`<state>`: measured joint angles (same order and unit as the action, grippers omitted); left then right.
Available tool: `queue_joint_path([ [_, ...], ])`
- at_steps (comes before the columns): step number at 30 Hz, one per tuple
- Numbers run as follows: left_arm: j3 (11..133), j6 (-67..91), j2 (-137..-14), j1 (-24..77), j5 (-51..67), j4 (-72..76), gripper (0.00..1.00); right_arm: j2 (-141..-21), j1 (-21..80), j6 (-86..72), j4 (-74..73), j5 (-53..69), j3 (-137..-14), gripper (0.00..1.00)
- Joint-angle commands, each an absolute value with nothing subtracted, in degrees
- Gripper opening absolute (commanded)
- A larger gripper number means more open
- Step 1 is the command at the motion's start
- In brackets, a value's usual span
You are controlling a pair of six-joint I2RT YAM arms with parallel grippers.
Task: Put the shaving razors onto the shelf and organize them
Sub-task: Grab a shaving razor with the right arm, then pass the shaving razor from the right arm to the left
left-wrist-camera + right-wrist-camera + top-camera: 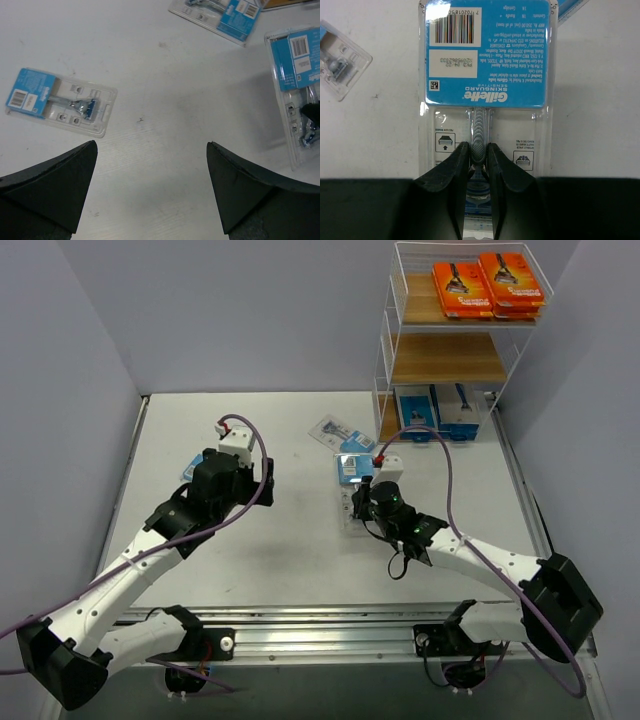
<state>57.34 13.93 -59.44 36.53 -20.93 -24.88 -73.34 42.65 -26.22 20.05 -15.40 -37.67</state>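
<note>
My right gripper [358, 502] [478, 152] is shut on the raised handle bubble of a clear blister razor pack with blue card [487, 65] [352, 470] at the table's middle. The pack is lifted. My left gripper [250, 478] [152, 150] is open and empty over bare table. A second blister pack [60, 101] [193, 468] lies to its left. A third [340, 430] [220, 12] lies before the shelf [385, 350]. Orange boxes [488, 285] lie on the shelf's top tier, and blue-and-grey boxes [438, 410] stand on the bottom tier.
The shelf's middle wooden tier [445, 360] shows bare wood. Grey walls enclose the table on the left, back and right. A metal rail [320, 625] runs along the near edge between the arm bases. Purple cables loop off both wrists.
</note>
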Motion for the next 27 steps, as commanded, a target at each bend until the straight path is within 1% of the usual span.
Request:
queue_joint_path([
  [1, 57.7, 14.2, -60.1, 36.5, -9.8, -19.6, 1.0, -67.8, 42.5, -29.4, 26.9, -18.7, -34.4, 0.0],
  [9, 56.3, 15.8, -60.8, 36.5, 2.6, -15.2, 1.0, -65.0, 44.3, -31.5, 29.5, -18.1, -33.1, 0.0],
  [20, 54.1, 19.2, -61.7, 36.4, 13.8, -9.0, 0.98, -62.3, 50.4, -31.7, 33.1, -18.8, -34.7, 0.0],
  [27, 54.2, 19.2, -61.8, 36.4, 17.1, -8.0, 0.96, -62.0, 55.9, -31.6, 35.5, -20.8, -34.5, 0.0],
])
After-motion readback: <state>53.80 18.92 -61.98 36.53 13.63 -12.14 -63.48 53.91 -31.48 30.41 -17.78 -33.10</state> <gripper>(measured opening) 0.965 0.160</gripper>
